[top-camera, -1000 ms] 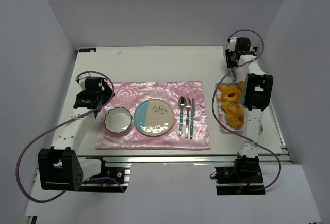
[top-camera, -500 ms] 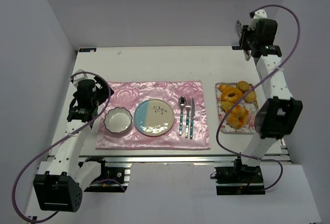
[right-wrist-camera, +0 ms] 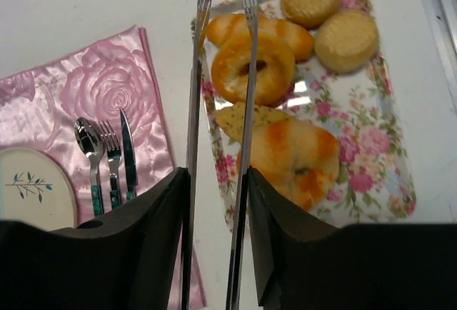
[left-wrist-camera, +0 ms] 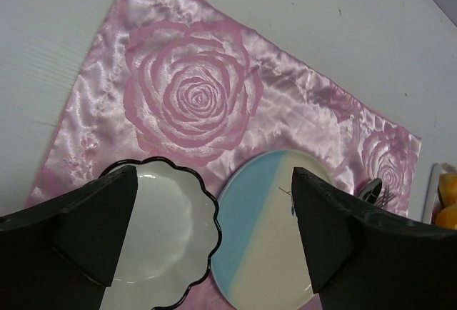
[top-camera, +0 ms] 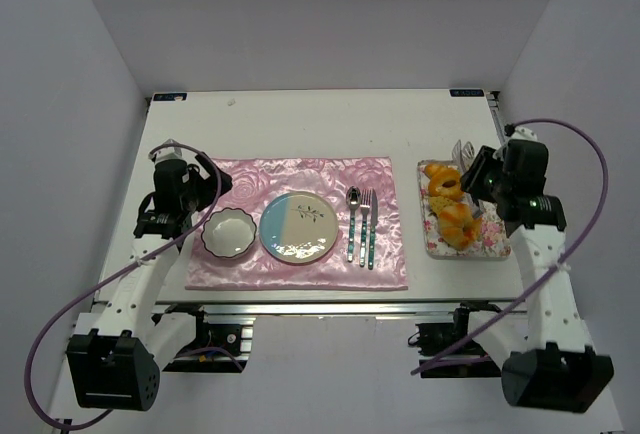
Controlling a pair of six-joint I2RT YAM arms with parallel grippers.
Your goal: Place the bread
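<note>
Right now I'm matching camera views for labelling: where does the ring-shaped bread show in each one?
Top external: ring bread on the floral tray, right side.
Left wrist: cannot tell; only orange bits at the right edge.
Right wrist: ring bread upper middle, a tongs arm crossing it.
Shared landmark: blue-and-cream plate.

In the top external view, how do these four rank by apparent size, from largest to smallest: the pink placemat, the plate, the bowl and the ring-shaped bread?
1. pink placemat
2. plate
3. bowl
4. ring-shaped bread, clearly the smallest
</note>
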